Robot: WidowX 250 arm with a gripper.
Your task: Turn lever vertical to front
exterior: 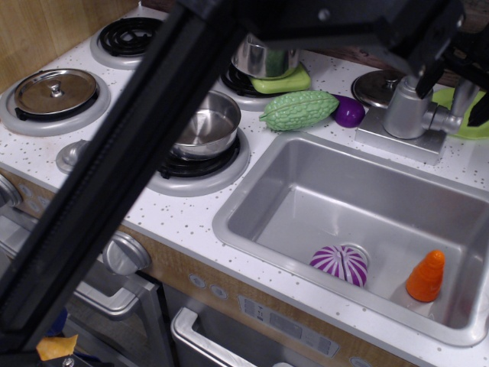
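Observation:
The lever point(448, 118) is a short silver stub that sticks out to the right of the faucet's thick grey body point(405, 111), behind the sink. My gripper point(456, 90) hangs at the top right, just above the lever. One black finger point(428, 73) is by the faucet body and the other is at the frame's right edge. The jaws stand apart and hold nothing. My dark arm crosses the view diagonally and hides part of the stove.
A sink point(306, 191) holds a purple striped ball point(340, 264) and an orange carrot point(425, 277). A green gourd point(298, 109) and a purple eggplant point(349, 112) lie behind it. A steel bowl point(202, 131), a pot point(267, 60) and a lidded pan point(53, 90) sit on burners.

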